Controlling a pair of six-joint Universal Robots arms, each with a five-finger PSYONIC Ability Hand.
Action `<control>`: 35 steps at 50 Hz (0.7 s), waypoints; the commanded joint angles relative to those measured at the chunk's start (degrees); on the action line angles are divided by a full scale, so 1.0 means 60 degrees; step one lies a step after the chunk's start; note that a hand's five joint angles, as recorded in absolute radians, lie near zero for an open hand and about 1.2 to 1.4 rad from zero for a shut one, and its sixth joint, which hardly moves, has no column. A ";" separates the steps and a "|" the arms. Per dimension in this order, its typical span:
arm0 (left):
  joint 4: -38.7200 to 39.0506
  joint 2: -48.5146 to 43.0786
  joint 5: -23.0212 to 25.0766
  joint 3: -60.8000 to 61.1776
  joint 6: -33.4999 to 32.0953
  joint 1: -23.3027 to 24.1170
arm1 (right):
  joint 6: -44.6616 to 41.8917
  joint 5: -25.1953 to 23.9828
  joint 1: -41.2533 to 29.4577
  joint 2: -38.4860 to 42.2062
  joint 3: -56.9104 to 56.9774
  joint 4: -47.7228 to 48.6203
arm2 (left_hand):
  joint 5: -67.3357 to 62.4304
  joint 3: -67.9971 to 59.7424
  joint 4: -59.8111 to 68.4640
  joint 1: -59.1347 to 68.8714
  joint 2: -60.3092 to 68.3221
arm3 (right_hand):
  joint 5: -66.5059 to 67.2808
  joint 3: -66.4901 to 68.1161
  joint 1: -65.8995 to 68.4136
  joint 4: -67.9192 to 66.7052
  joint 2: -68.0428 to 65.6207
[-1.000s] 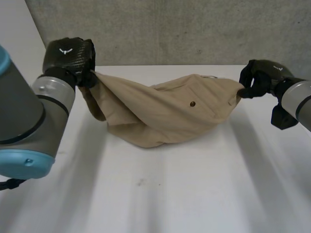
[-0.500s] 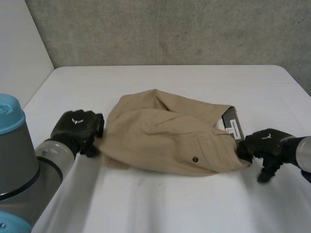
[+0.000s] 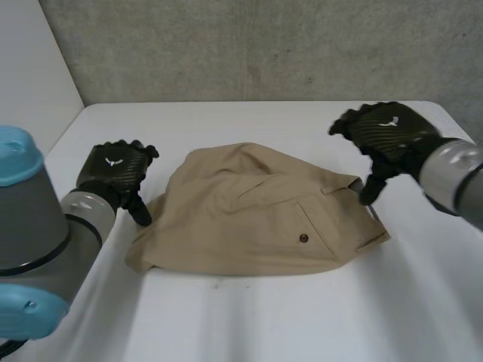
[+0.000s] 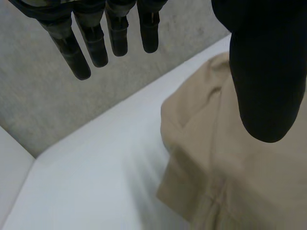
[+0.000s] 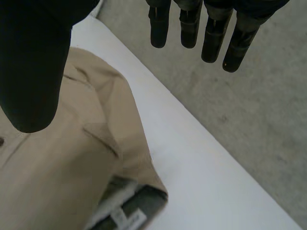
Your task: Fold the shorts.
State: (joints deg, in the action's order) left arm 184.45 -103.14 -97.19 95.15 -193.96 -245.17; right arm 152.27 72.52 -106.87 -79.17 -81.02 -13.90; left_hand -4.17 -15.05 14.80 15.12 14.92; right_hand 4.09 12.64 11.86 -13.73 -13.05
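Since the picture of half a second ago, both hands have let go of the cloth and lifted away from it. On the white table the beige shorts now lie doubled over in the middle, a little wrinkled.

Your left hand hangs just beside the end of the shorts that points to the left edge. Its fingers are straight and apart, and it holds nothing. Your right hand is over the end toward the right edge, fingers also straight and apart, empty.

I judge the cloth to be soft, light and limp, so it will sag between two grips. It is better to pinch it at the outer corners or at the waistband, where the seam is thicker, and to take both layers together.

A small dark button sits on the pocket. A white label shows inside the grey waistband lining, but its writing cannot be read.
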 commanded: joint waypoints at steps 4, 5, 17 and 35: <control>-0.0258 -0.1559 0.0056 -0.0388 0.0070 -0.0241 | -0.0066 0.0408 -0.1216 0.2397 0.1841 -0.0510 | -0.0126 0.0021 0.0020 -0.0032 0.0000 | 0.0286 0.0526 0.0657 -0.0345 -0.0458; -0.0258 -0.1618 0.0071 -0.0432 0.0070 -0.0256 | -0.0066 0.0451 -0.1289 0.2747 0.2177 -0.0685 | -0.0126 0.0021 0.0020 -0.0032 0.0000 | 0.0314 0.0554 0.0685 -0.0373 -0.0486; -0.0623 -0.2891 0.0774 -0.1691 0.0056 -0.0709 | -0.0037 0.1067 -0.1378 0.4786 0.4084 -0.1023 | -0.0321 -0.0174 0.0215 0.0164 0.0196 | 0.1742 0.1983 0.2113 -0.1802 -0.1915; -0.2000 -0.5178 0.1213 -0.4635 -0.0047 -0.0754 | -0.0594 0.1082 -0.1378 0.6500 0.7057 -0.2107 | -0.9934 -0.9787 0.9828 0.9776 0.9809 | 1.0985 1.1226 1.1356 -1.1045 -1.1158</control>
State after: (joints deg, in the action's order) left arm 176.57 -129.79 -91.56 73.97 -194.08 -250.01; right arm 150.32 78.50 -115.14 -43.09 -45.64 -25.46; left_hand -31.41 -42.28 42.37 43.80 42.77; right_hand 55.56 67.13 53.96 -68.02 -67.32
